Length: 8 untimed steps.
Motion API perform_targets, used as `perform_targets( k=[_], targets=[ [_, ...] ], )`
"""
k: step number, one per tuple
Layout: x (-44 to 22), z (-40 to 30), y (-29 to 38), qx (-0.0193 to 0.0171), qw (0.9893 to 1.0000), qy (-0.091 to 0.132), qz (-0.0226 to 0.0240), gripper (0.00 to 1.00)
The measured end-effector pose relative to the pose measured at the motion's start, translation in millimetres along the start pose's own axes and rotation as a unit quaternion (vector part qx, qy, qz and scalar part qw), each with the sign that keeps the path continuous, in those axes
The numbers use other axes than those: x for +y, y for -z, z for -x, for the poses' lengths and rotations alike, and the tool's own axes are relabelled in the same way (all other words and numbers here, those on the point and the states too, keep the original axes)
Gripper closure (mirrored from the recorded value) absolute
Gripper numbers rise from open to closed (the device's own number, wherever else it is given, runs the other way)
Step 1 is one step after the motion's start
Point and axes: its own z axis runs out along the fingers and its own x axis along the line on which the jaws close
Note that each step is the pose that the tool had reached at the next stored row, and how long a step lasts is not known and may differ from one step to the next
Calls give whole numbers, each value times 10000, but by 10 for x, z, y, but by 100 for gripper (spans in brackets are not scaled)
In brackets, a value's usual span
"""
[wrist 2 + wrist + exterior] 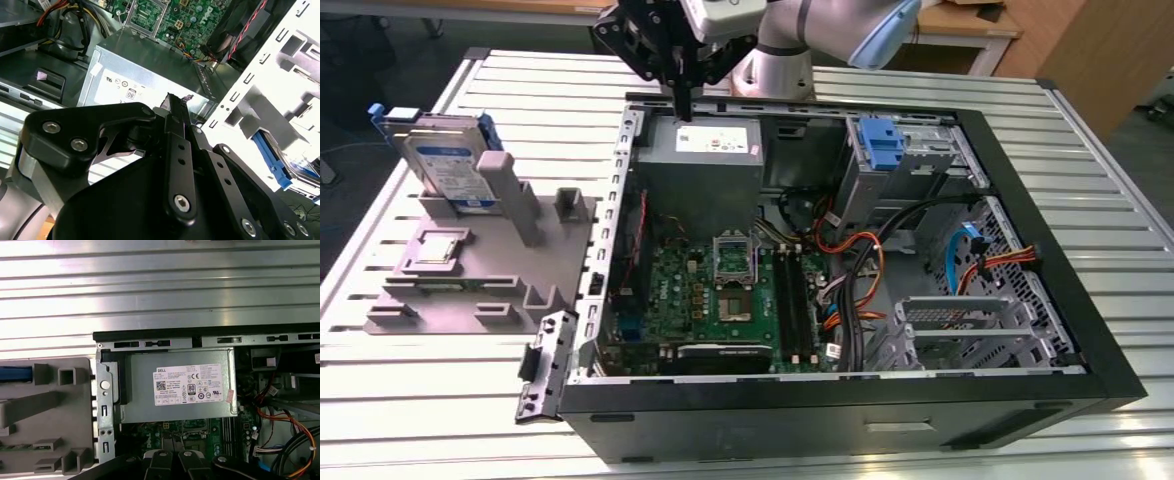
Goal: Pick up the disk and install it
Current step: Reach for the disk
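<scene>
We see the disk [451, 162] standing on edge in the grey holder [467, 275] on the slatted table [440, 420], outside the open computer case [854, 400], toward the exterior view's left. The gripper [682, 106] is well apart from it, hanging over the grey power supply [718, 145] inside the case. Its fingers are pressed together and grip nothing.

On the exterior view's left, the disk [450, 166] stands in a holder [478, 272] beside the case [854, 392].
</scene>
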Motion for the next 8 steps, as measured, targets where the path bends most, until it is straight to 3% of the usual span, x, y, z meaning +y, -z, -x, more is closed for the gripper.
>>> perform_targets(
  k=[8],
  targets=[
    [-2, -25, -4, 0, 10000, 0, 0, 90]
  ],
)
